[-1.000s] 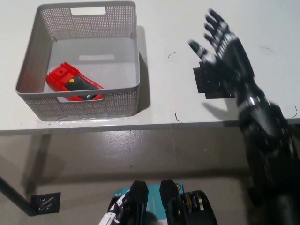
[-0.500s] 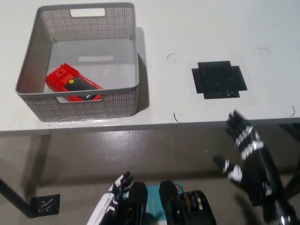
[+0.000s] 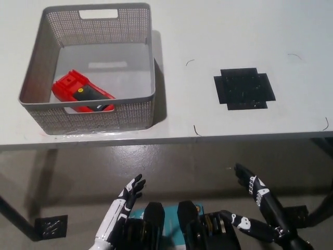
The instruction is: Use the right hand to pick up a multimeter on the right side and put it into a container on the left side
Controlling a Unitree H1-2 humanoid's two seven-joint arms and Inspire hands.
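basket [image 3: 136, 117]: tall mesh walls, so top's the only way in
counter [image 3: 223, 31]: right half wide open, black mat [image 3: 243, 88] looks flat, I think

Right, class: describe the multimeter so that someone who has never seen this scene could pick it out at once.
Start at the white table and find the grey mesh basket on its left part. Look inside, at the front left of the basket's floor: the multimeter lies there flat and askew. It is the only thing in the basket, bright red with a black face, unlike the flat black patch on the table's right.
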